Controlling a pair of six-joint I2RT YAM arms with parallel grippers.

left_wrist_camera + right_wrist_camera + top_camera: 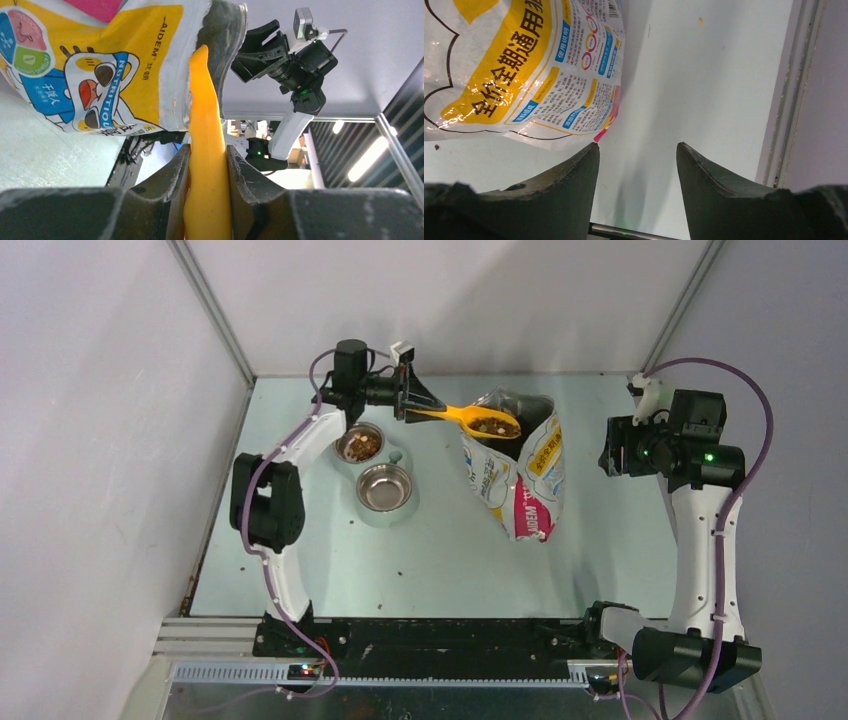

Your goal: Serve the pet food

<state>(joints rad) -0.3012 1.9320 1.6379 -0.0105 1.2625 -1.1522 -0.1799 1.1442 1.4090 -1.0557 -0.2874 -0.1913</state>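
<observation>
Top external: left fingers (165,190) pinch the scoop (462,417), right fingers (569,180) spread; carry pet food (493,425) level to 8 o'clock bowl (385,487).

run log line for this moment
left end effector: shut on scoop | scoop: holds pet food, at bag mouth | right end effector: open, near bag

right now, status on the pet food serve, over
Left gripper shut on scoop. Pet food in scoop, at the bag mouth. Right gripper open, empty, beside bag. Nothing between scoop and empty bowl.
</observation>
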